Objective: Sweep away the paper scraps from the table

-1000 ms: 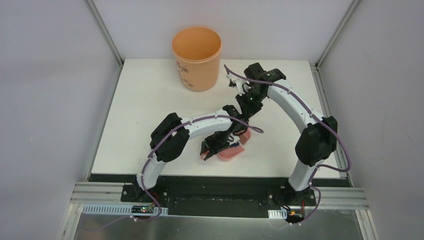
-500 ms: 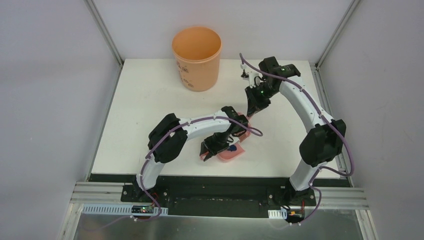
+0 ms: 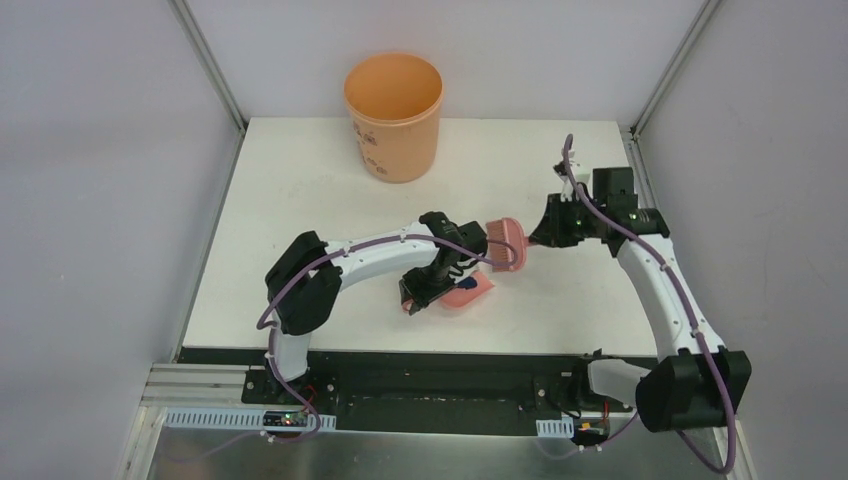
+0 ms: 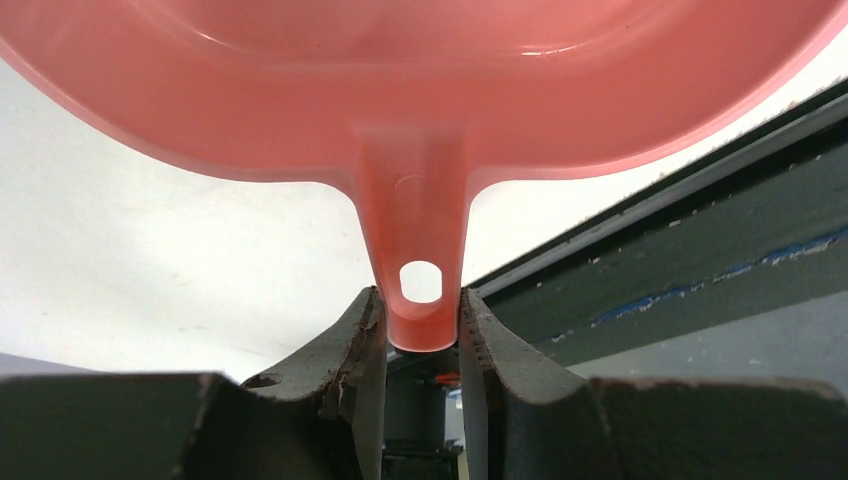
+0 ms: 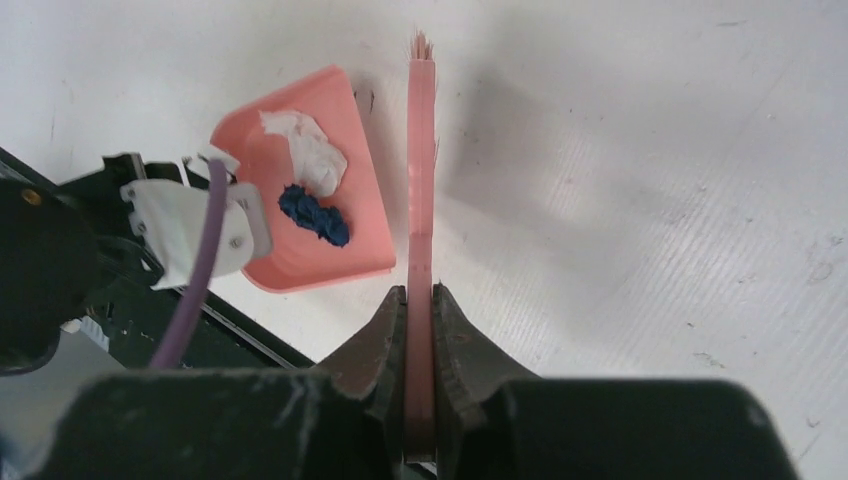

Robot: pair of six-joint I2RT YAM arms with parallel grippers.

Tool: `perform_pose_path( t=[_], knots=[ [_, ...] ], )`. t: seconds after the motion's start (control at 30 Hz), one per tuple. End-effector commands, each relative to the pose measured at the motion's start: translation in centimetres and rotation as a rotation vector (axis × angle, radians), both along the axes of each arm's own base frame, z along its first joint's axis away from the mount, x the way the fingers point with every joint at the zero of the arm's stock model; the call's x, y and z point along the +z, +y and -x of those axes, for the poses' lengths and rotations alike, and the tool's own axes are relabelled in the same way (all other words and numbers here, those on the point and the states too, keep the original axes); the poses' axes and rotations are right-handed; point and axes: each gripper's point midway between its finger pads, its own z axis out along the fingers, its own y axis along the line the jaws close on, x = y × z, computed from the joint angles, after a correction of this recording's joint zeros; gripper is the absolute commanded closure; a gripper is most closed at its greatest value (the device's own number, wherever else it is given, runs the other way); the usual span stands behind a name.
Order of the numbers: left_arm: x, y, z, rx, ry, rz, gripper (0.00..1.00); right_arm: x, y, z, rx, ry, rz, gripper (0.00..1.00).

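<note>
Jaws on the left gripper (image 4: 422,312) pinch the pink dustpan (image 4: 420,90) by its handle, pan right ahead; right gripper (image 5: 420,300) is clamped on the pink brush (image 5: 421,150) handle; white and dark blue paper scraps (image 5: 312,190) sit in the pan beside that brush, table (image 5: 650,200) underneath.

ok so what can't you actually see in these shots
Top view: the left arm covers part of the dustpan, so its contents only partly show.
Left wrist: only part of the dustpan's inside, cut off by the top edge.
Right wrist: brush seen edge-on, bristles mostly hidden; a cable bracket hides the dustpan's corner.
Table under both arms: hidden.
</note>
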Motion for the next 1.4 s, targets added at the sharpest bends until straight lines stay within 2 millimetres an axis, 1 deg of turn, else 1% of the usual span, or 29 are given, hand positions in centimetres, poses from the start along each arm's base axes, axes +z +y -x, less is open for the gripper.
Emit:
perform_pose_path(
  t=[0.0, 0.1, 0.27, 0.33, 0.43, 0.47, 0.5, 0.63, 0.7, 0.93, 1.07, 1.27, 1.37],
  knots=[
    [1.5, -1.5, -2.6, 0.058, -0.111, 0.123, 1.00, 1.2, 0.4, -2.0, -0.027, -0.213, -0.077, 1.00],
    [2.3, -1.6, -3.7, 0.093, -0.124, 0.157, 1.00, 0.3, -0.1, -1.6, -0.043, -0.208, -0.075, 1.00],
    [4.2, -1.7, -5.8, 0.113, -0.159, 0.196, 1.00, -0.3, -2.4, -1.4, -0.122, -0.214, -0.067, 1.00],
    [5.2, -1.9, -6.7, 0.107, -0.178, 0.210, 1.00, -0.8, -3.3, -1.3, -0.152, -0.204, -0.063, 1.00],
    [6.9, -2.4, -8.0, 0.105, -0.209, 0.241, 1.00, -1.7, -4.0, -1.3, -0.177, -0.174, -0.060, 1.00],
    [7.4, -2.7, -8.4, 0.105, -0.217, 0.251, 1.00, -1.5, -2.8, -0.8, -0.182, -0.113, -0.147, 1.00],
    [8.0, -2.9, -8.8, 0.109, -0.227, 0.262, 1.00, -1.3, -2.3, -0.5, -0.163, -0.088, -0.183, 1.00],
    [10.1, -3.8, -10.5, 0.127, -0.266, 0.298, 1.00, -1.4, -1.3, 0.2, -0.117, -0.008, -0.279, 1.00],
    [11.0, -4.5, -11.3, 0.137, -0.275, 0.338, 1.00, -1.5, -1.0, 0.3, -0.105, -0.007, -0.322, 1.00],
    [15.3, -6.8, -15.7, 0.198, -0.372, 0.484, 1.00, -1.6, -0.8, 0.6, -0.059, -0.025, -0.367, 1.00],
    [16.3, -8.4, -17.1, 0.228, -0.344, 0.578, 1.00, -1.8, -1.1, 0.7, -0.064, -0.030, -0.370, 1.00],
    [18.3, -9.3, -19.6, 0.296, -0.387, 0.692, 1.00, -1.6, -1.1, 0.8, -0.055, -0.036, -0.383, 1.00],
    [19.2, -9.4, -20.6, 0.342, -0.412, 0.734, 1.00, -1.8, -1.1, 0.8, -0.053, -0.030, -0.384, 1.00]
  ],
)
